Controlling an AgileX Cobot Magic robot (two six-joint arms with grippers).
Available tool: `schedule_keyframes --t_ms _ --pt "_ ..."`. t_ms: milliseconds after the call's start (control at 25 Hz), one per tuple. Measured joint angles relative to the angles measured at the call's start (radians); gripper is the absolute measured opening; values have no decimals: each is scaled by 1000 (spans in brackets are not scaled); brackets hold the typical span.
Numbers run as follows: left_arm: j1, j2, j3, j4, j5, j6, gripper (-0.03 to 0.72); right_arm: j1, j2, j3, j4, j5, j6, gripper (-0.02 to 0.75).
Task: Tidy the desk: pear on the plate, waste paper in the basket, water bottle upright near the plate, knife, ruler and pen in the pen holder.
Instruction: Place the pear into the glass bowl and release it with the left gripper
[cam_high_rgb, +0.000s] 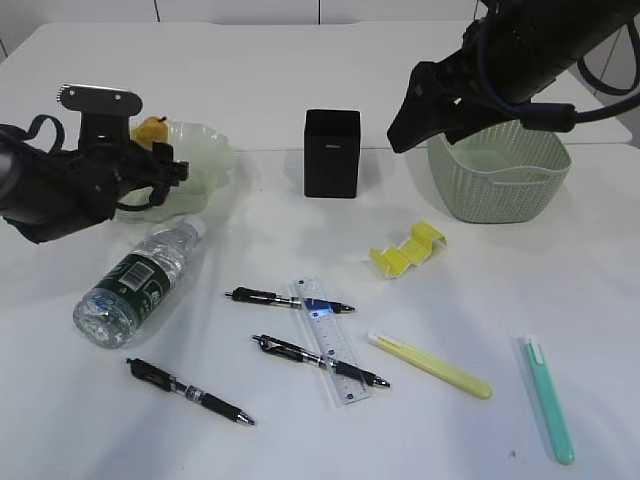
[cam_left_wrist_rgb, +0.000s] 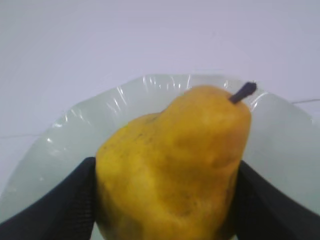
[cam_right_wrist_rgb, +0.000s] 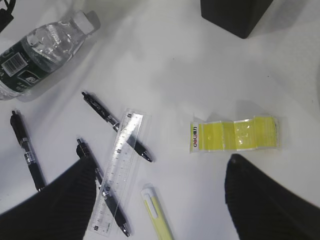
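A white surface (cam_high_rgb: 300, 90) is seen from a slanted exterior view. At the left, the left pincer (cam_left_wrist_rgb: 165, 200) is closed around a yellow-orange pear (cam_left_wrist_rgb: 175, 165), its two black fingers (cam_left_wrist_rgb: 55, 205) pressed against the fruit's sides. The pear is held just over a pale green ruffled plate (cam_left_wrist_rgb: 100, 115); whether it touches the dish cannot be told. Its dark stem is pointed up and to the right in the left wrist view.

At the upper right, the right pincer (cam_right_wrist_rgb: 160, 200) is held open and empty above the surface, with its fingers spread wide. Behind it, a sage green basket (cam_high_rgb: 500, 180) is set. A black pen holder (cam_high_rgb: 332, 152) is placed upright between plate and basket.

A water bottle (cam_high_rgb: 135, 285) is laid on its side in front of the plate. Three black pens (cam_high_rgb: 188, 391) are scattered near the front, and a clear ruler (cam_high_rgb: 332, 342) is laid across two of them. A folded yellow packet (cam_high_rgb: 405, 252) is seen right of centre. Further right, a yellow pen (cam_high_rgb: 430, 365) and a mint green pen (cam_high_rgb: 548, 398) are laid apart.
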Motion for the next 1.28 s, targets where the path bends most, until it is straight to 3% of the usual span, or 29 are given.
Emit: schedule_keyframes --t_ms 1280 --pt "1 39 -51 13 32 -2 503 0 0 0 0 -18 0 593"
